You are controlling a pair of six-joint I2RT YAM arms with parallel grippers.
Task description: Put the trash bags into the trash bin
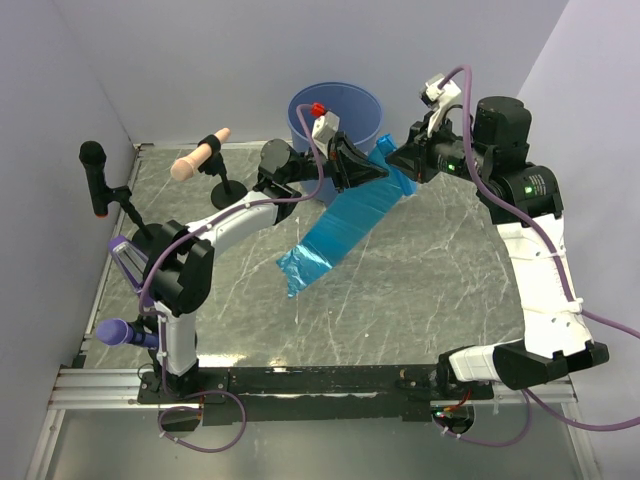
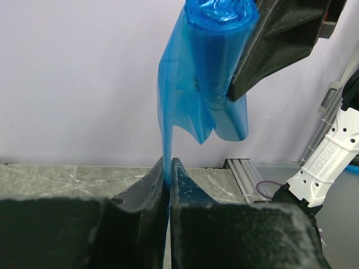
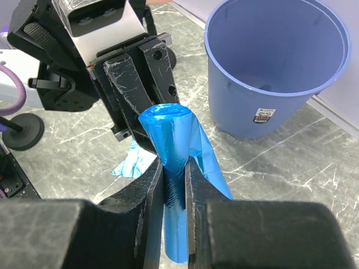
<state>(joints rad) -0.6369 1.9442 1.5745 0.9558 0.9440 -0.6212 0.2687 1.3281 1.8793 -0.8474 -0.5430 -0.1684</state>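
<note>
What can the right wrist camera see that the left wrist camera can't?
Only the right wrist view shows the trash bin, standing upright with its mouth open. Only the left wrist view shows the left fingers shut on a thin flap of the trash bags. Both show the bags rolled up and clamped by the right fingers.

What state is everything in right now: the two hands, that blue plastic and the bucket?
Right hand: shut on the rolled end of the trash bags.
Left hand: shut on a thin edge of the loose film.
Trash bags: held up between both hands, partly unrolled, a long strip trailing loose.
Trash bin: upright, open, no bag inside as far as shows.
</note>
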